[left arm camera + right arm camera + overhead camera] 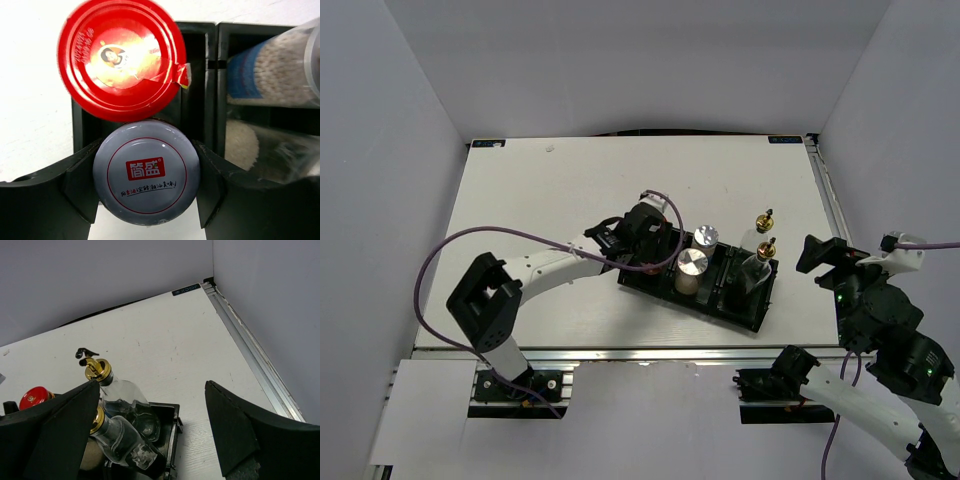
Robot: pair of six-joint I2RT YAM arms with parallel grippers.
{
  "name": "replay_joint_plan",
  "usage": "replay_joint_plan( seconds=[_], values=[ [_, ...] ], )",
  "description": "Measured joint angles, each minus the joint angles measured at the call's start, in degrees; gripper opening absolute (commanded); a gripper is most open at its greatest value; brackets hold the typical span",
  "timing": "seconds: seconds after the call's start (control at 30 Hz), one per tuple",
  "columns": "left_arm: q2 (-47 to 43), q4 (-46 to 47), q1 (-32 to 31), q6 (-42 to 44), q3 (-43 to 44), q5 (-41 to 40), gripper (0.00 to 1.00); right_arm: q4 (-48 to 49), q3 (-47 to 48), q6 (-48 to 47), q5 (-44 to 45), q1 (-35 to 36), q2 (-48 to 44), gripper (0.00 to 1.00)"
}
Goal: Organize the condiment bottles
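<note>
In the left wrist view the fingers of my left gripper press both sides of the small pale-lidded jar. It sits at the near end of the black tray's left compartment. Just behind it stands the red-capped jar. From above, the left gripper hides both jars. Two silver-capped shakers stand in the middle compartment. Two gold-topped glass bottles stand in the right one. My right gripper hangs open to the right of the tray, holding nothing.
The right wrist view shows the bottles in the tray corner, with bare white tabletop beyond. An aluminium rail runs along the table's right edge. Grey walls enclose the table on three sides.
</note>
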Motion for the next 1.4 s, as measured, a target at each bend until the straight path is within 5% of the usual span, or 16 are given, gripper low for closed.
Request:
replay_joint_plan(
  seconds=[0.4,0.73,1.0,1.1,1.3,1.4],
  values=[
    [5.7,-0.9,-0.1,-0.1,2.1,-1.7,0.94,-0.1,0.0,0.2,0.0,0.3,0.0,0.89],
    [-3.4,-2.4,-0.1,0.3,2.4,-5.3,0.98,-0.2,0.1,1.6,0.7,0.3,0.6,0.89],
    [-18.6,-0.9,0.0,3.5,2.6,-15.8,0.98,-2.2,5.2,6.8,1.7,0.3,10.9,0.89],
    [-20.7,0.7,3.6,4.0,3.3,-18.6,0.98,1.7,4.9,5.8,1.8,0.4,13.6,0.89],
    [-20.3,3.9,26.9,1.7,1.1,-16.3,0.98,11.7,8.5,-2.5,6.5,0.3,24.2,0.89],
    [-22.4,5.1,32.4,0.4,-3.1,-15.6,0.98,17.6,12.4,-8.9,7.0,-0.6,29.4,0.89]
  ],
)
